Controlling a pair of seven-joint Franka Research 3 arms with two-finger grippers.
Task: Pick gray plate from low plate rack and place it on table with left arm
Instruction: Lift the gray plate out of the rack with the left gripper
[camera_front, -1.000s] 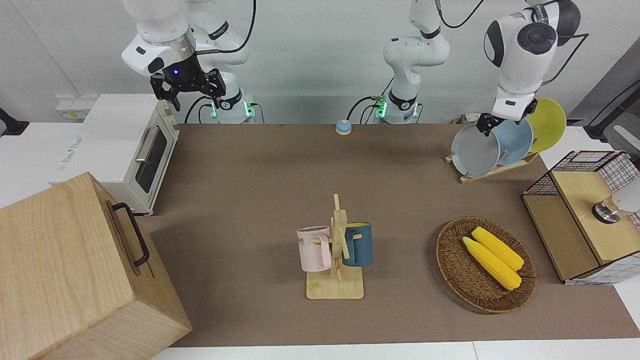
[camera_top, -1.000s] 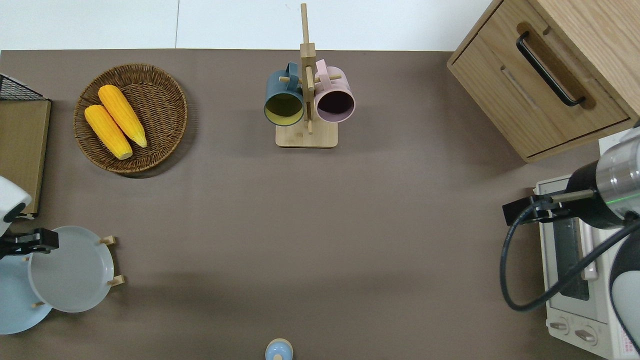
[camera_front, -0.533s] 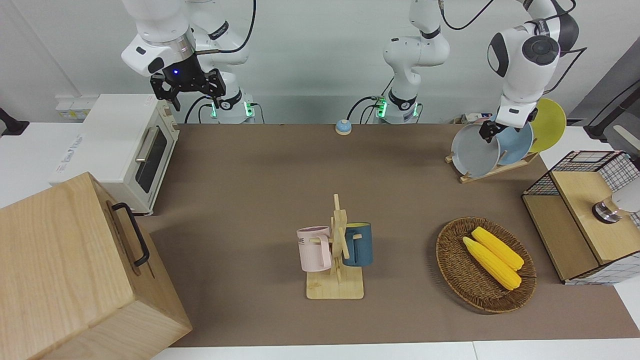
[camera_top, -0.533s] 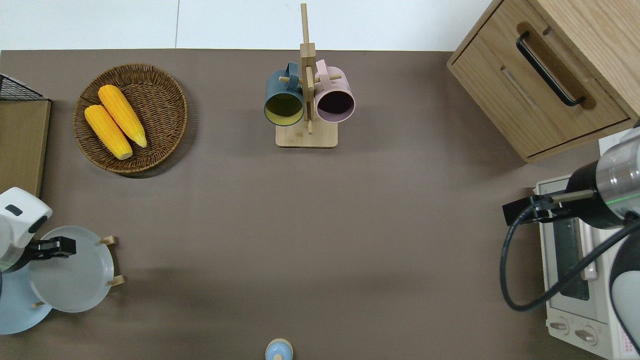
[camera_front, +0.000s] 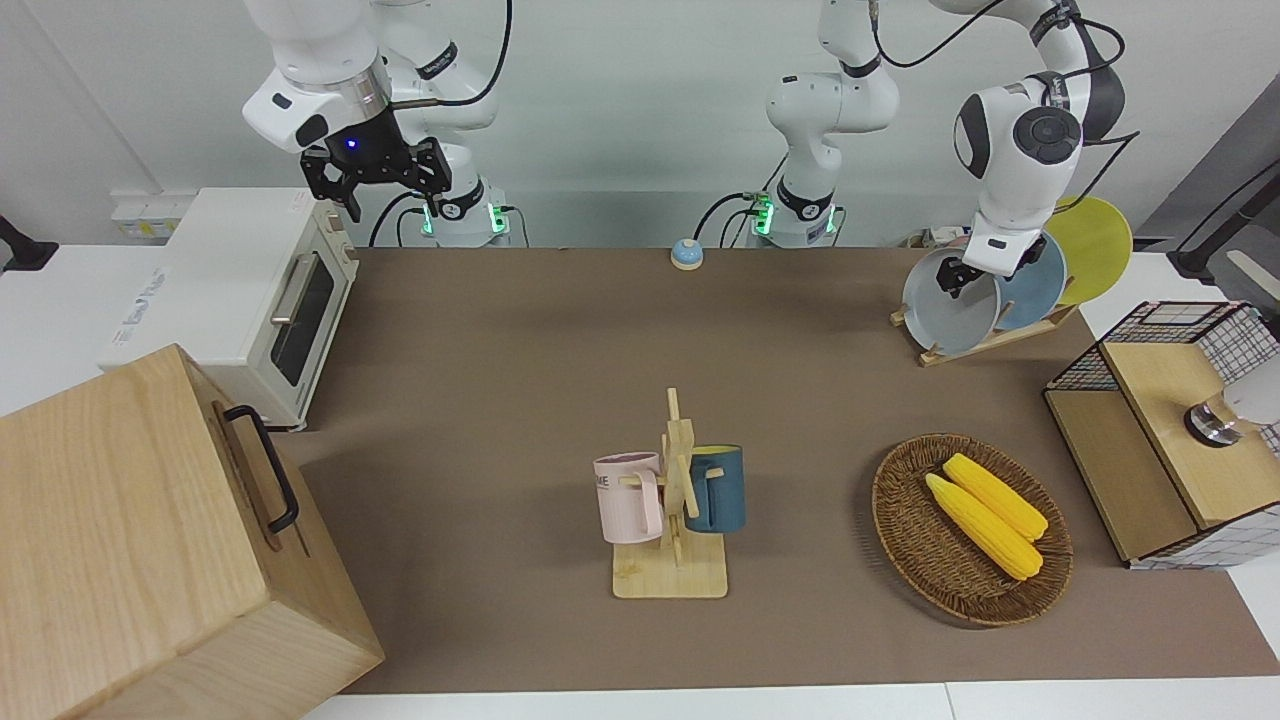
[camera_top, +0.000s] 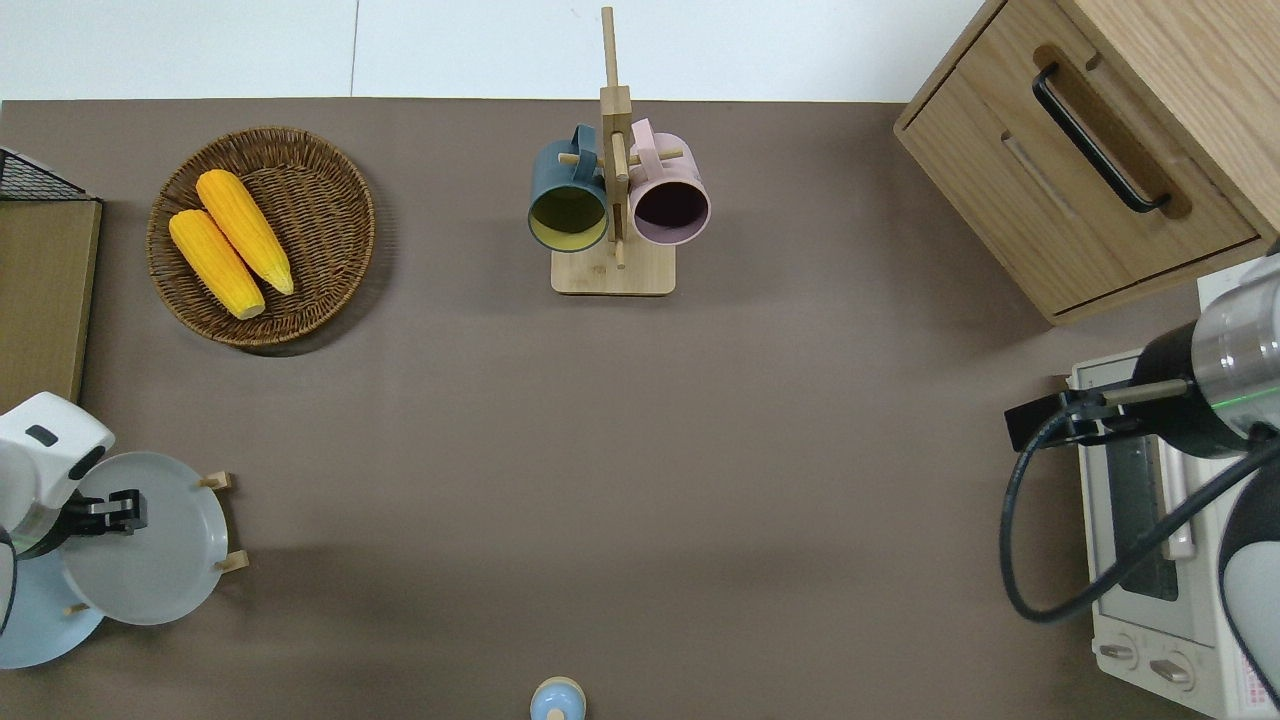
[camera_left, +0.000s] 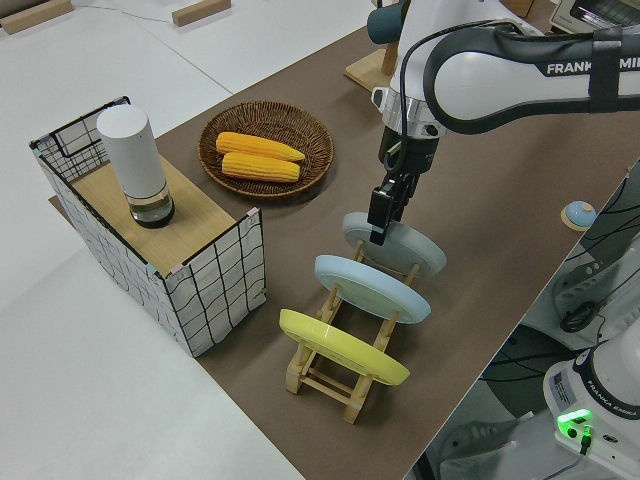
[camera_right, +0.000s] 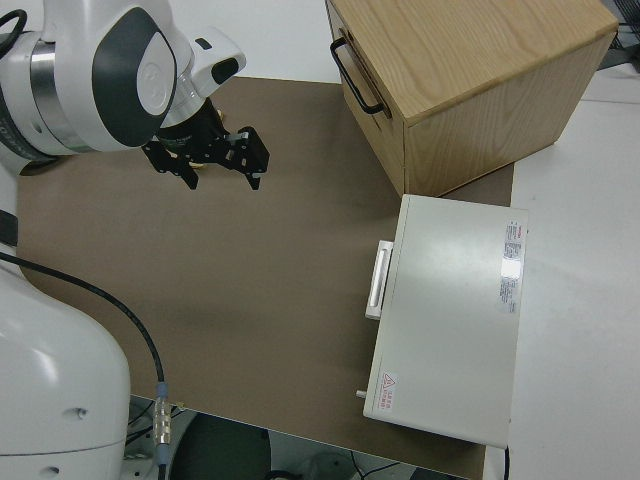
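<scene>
The gray plate leans in the low plate rack as the plate closest to the table's middle; it also shows in the overhead view and the left side view. My left gripper is open at the plate's upper rim, seen in the overhead view and the left side view. The plate rests in the rack. My right gripper is open, empty and parked.
A sky-blue plate and a yellow plate lean in the same rack. A basket of corn, a mug stand with two cups, a wire-sided shelf, a toaster oven and a wooden cabinet stand around the brown table.
My left gripper has come down and shifted from beside the gray plate onto its upper rim. The plate and the right arm have not moved.
</scene>
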